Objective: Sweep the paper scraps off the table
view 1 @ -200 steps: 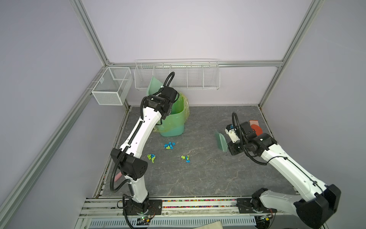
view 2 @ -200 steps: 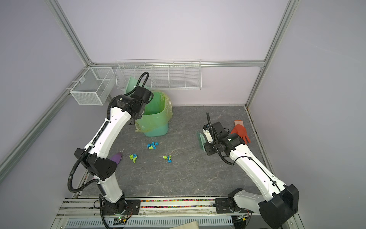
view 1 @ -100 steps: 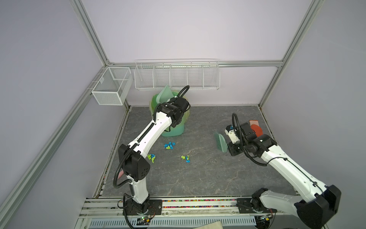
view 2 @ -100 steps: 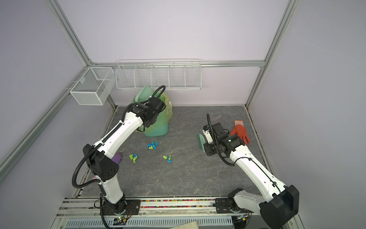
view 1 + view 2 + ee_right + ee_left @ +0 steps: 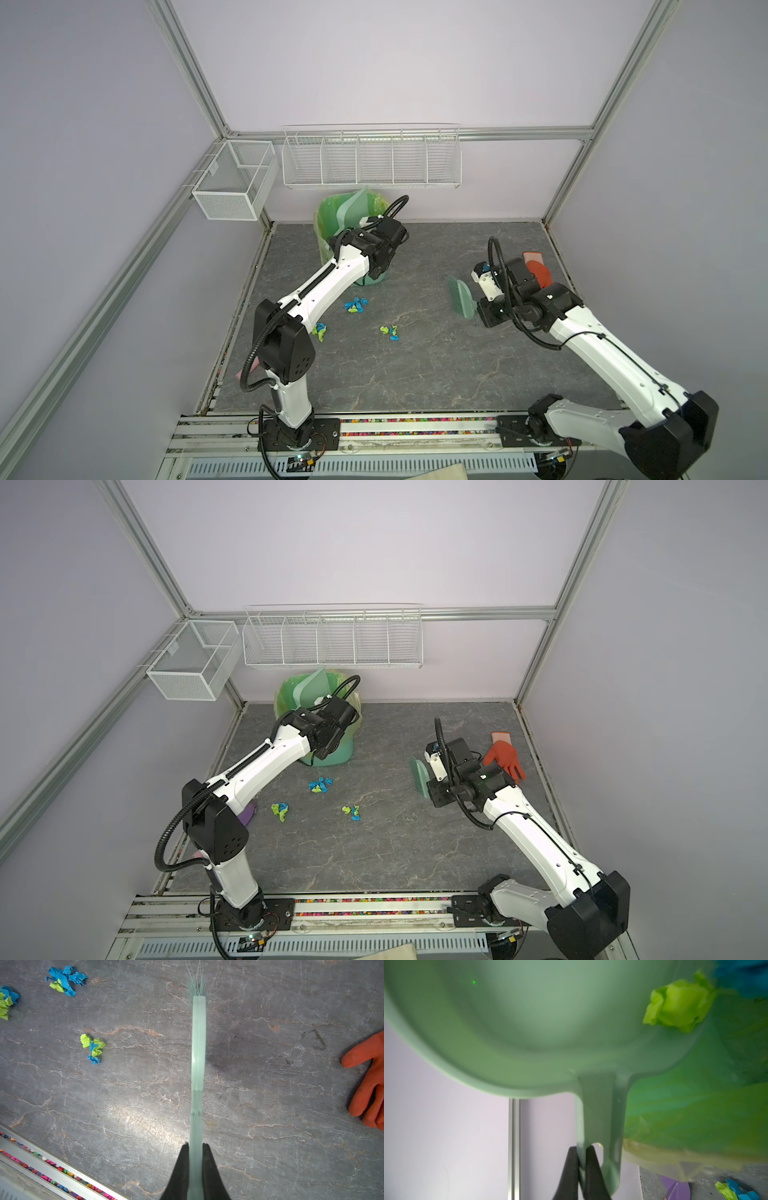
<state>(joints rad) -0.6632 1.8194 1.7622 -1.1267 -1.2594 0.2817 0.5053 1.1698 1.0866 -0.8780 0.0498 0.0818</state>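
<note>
Left end effector (image 5: 581, 1154) holds dustpan (image 5: 529, 1022) over bin (image 5: 327, 224) — paper scraps (image 5: 355, 304) on table (image 5: 415, 365).

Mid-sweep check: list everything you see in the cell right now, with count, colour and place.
paper scraps: three small heaps, blue and lime, mid-table; one more lime bit at the dustpan's lip
dustpan: one, pale green, tilted over the bin
bin: one, green with a liner, far left corner of the table
brush: one, pale green, right of the scraps
glove: one, orange, flat on the table, far right
purple object: one, at the table's left edge, partly hidden
wire baskets: two, white, hung on the frame rails
table: one, dark grey with pale veins
left pincer: black, shut on the dustpan's handle
right pincer: black, shut on the brush's handle
</note>
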